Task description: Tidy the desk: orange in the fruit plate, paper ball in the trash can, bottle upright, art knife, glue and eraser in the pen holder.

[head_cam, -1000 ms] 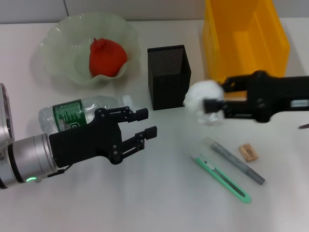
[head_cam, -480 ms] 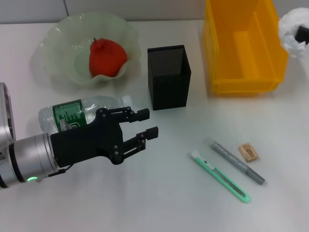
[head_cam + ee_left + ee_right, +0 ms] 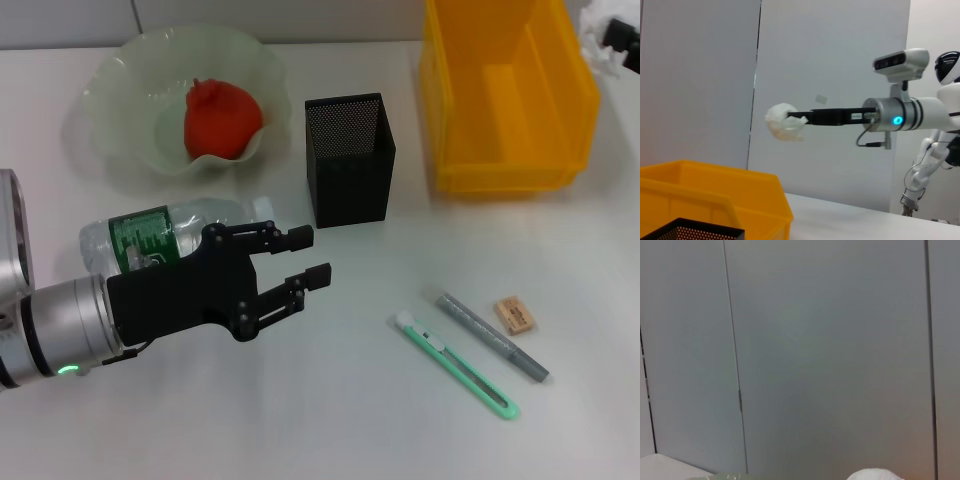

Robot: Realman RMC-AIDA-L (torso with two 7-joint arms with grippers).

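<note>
White paper ball (image 3: 784,121) | pinched in my right gripper (image 3: 799,119) | upper-right frame, beyond yellow trash can (image 3: 505,95) far rim | left gripper (image 3: 300,257) fingers spread, empty, lower left

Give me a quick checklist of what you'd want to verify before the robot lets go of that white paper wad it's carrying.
1. Right gripper has the paper ball: ok, the wad sits at its tip, raised in the air.
2. Ball directly over the trash can: not ok, in the head view the wad is off past the bin's right wall.
3. Bin free to receive it: ok, nothing shows inside.
4. Left gripper out of the way: ok, it hangs open over the desk beside the lying bottle.
5. Height above the bin rim: ok, well above in the left wrist view.
</note>
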